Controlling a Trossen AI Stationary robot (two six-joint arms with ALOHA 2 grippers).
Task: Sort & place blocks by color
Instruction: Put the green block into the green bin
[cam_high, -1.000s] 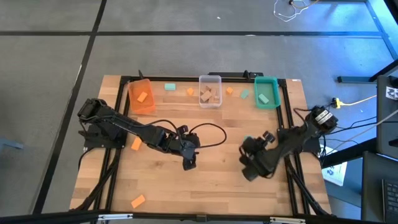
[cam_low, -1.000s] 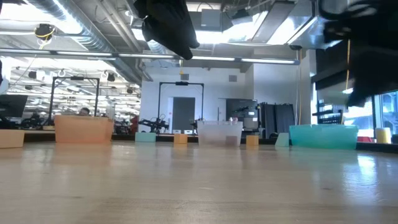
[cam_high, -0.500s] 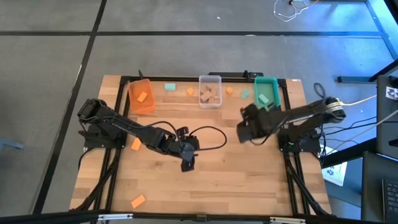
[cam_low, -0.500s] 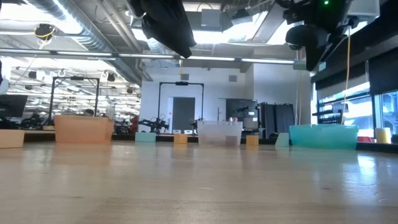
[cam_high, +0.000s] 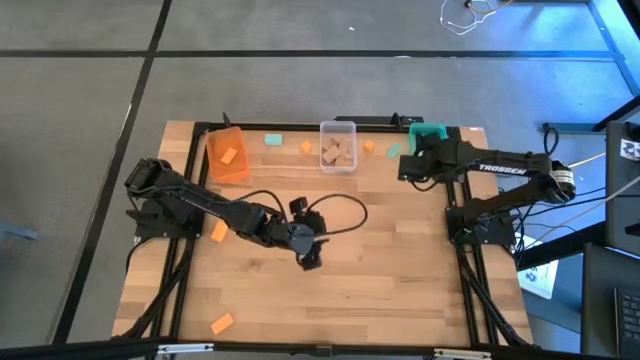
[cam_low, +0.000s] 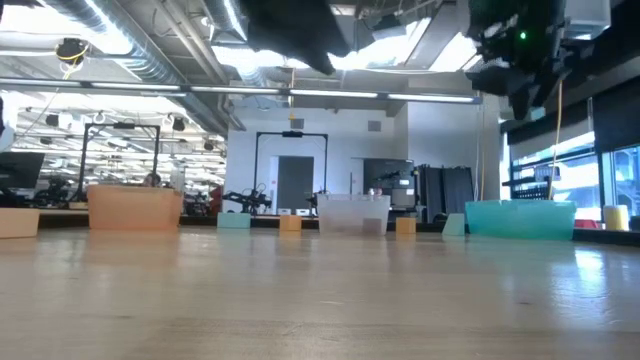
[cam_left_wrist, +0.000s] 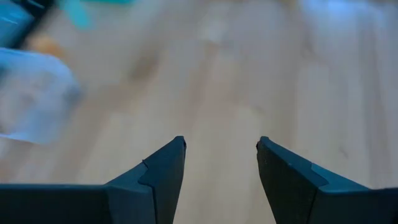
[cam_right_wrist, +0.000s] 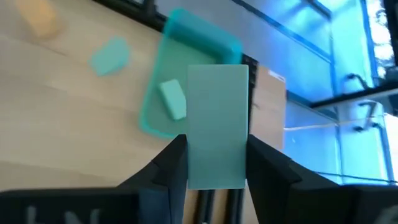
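My right gripper (cam_high: 412, 162) (cam_right_wrist: 216, 163) hangs above the near end of the teal bin (cam_high: 430, 129) (cam_right_wrist: 194, 45), shut on a teal-green block (cam_right_wrist: 216, 124). Another teal block (cam_right_wrist: 173, 98) lies inside that bin. My left gripper (cam_high: 311, 252) (cam_left_wrist: 221, 163) hovers open and empty over bare wood at mid-table. Loose blocks lie flat on the table: a teal one (cam_high: 273, 140), orange ones (cam_high: 306, 148) (cam_high: 369, 147) and a teal one (cam_high: 393, 152) near the far bins, plus orange ones (cam_high: 218, 232) (cam_high: 222, 323) toward the left. My right gripper pinches the teal-green block between its two fingers (cam_right_wrist: 169, 163), one on each long side (cam_right_wrist: 189, 146). The fingers point down from above. The block is lifted clear, over the teal bin's near rim, and sticks out well past the fingertips.
The orange bin (cam_high: 227, 155) holds an orange block. The clear bin (cam_high: 338, 147) holds wooden blocks. All three bins stand in a row along the far edge. A black cable (cam_high: 335, 215) loops over the table beside my left gripper.
My right gripper has travelled from the near right part of the table toward the far edge, up over the teal bin, carrying the teal block. My left gripper has shifted slightly toward the table's right.
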